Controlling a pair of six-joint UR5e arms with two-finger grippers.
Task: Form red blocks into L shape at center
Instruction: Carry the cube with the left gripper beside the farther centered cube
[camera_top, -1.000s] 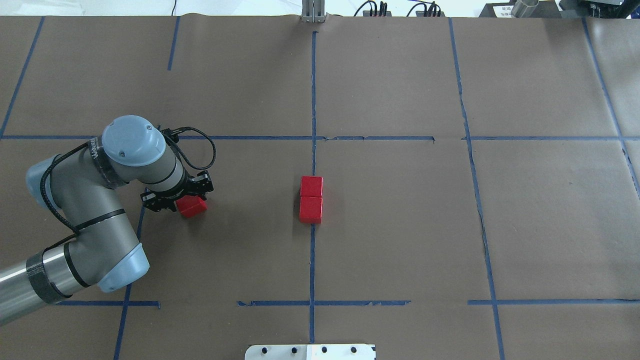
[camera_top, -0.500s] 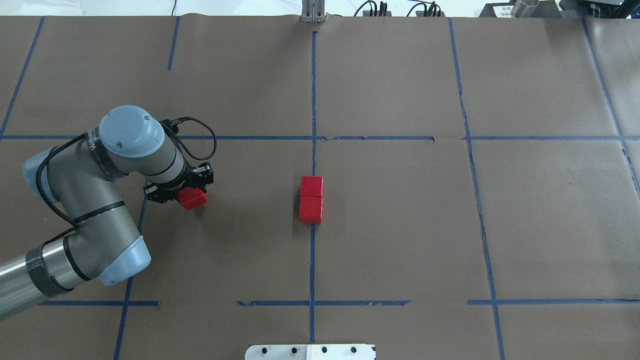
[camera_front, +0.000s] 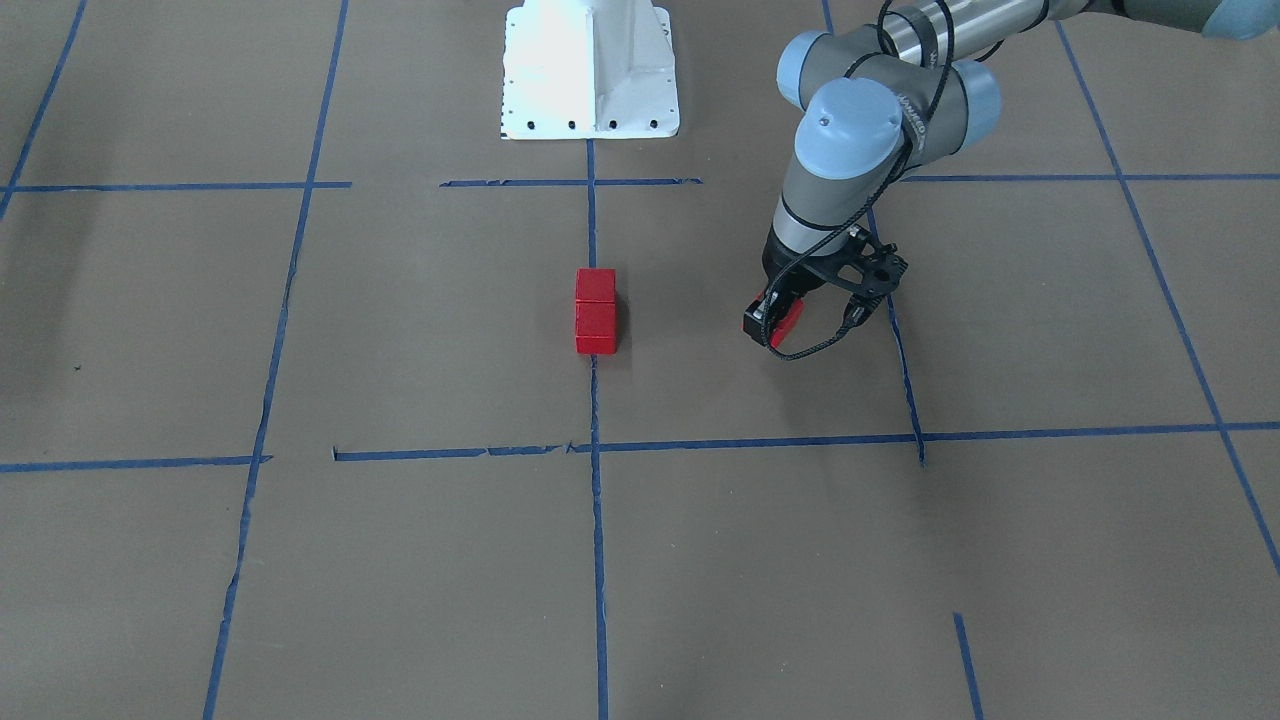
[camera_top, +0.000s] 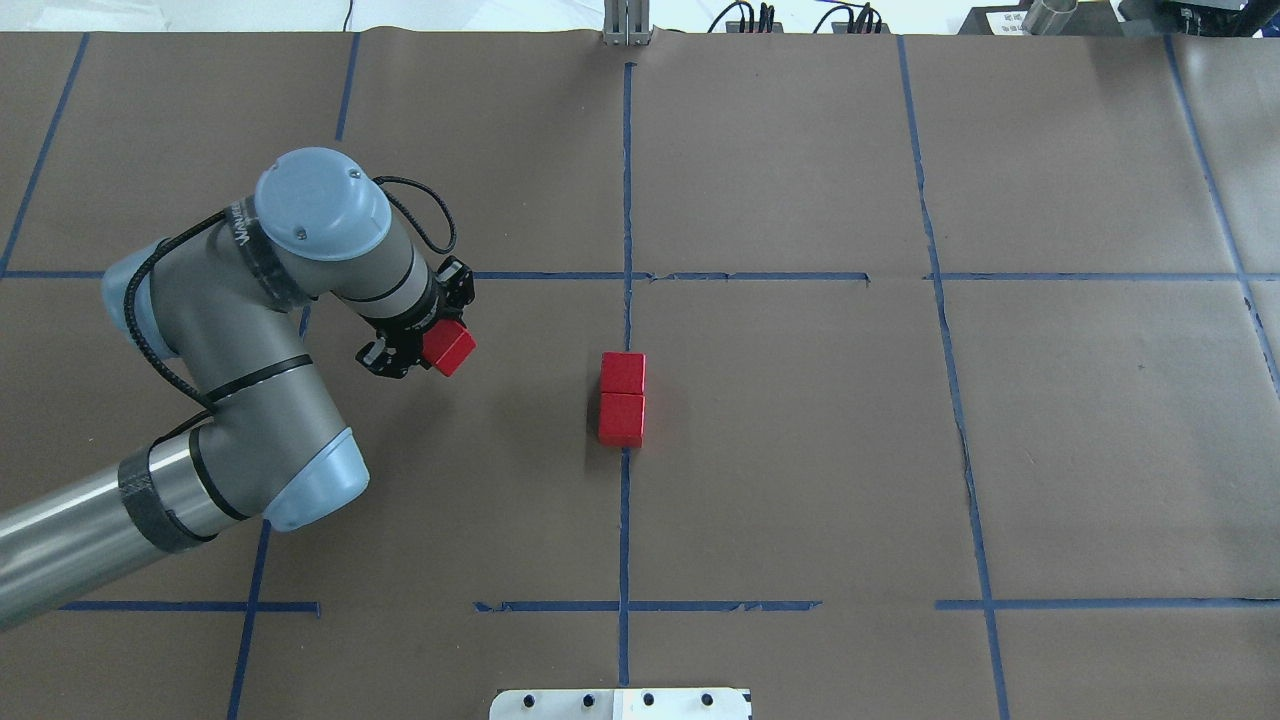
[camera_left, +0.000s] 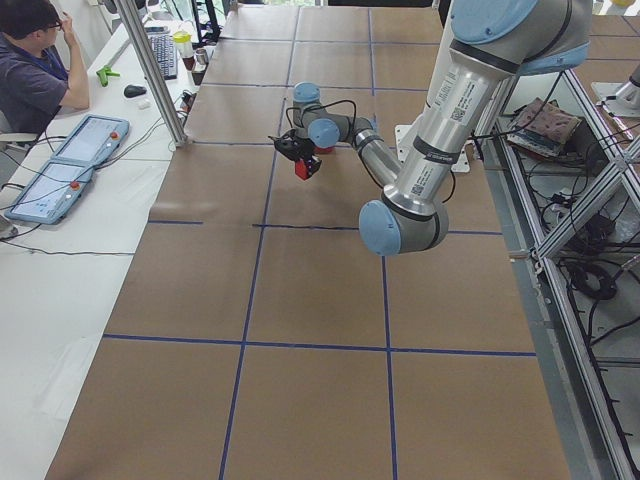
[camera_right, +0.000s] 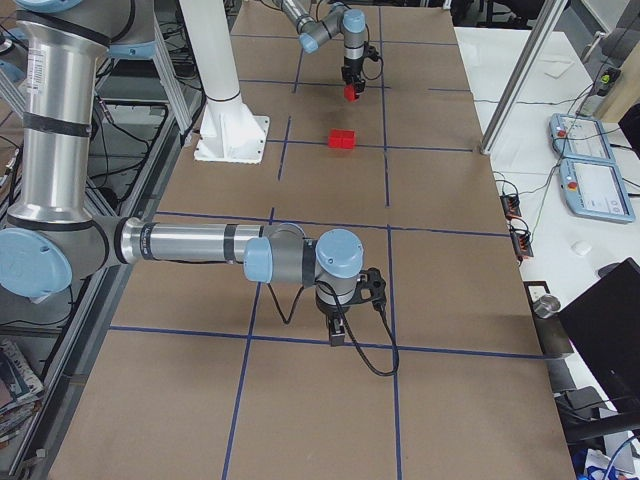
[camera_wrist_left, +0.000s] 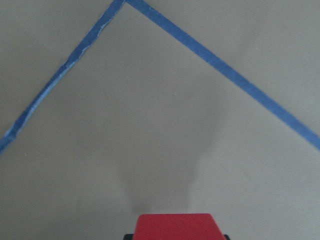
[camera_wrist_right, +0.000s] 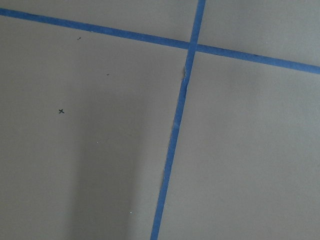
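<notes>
Two red cubes (camera_top: 622, 396) touch end to end on the blue line (camera_top: 624, 520) at the center (camera_top: 700, 400); the third cube (camera_top: 448, 349) is clamped in the left tool (camera_top: 440, 350), well apart.

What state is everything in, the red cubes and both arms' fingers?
Held small matte red cube: gripped, apparently off the paper.
Left arm's fingers: shut on it.
Farther centre red cube: resting on paper, touching its neighbour.
Nearer centre red cube: resting, touching the farther one.
Right arm's fingers: cannot tell.
</notes>
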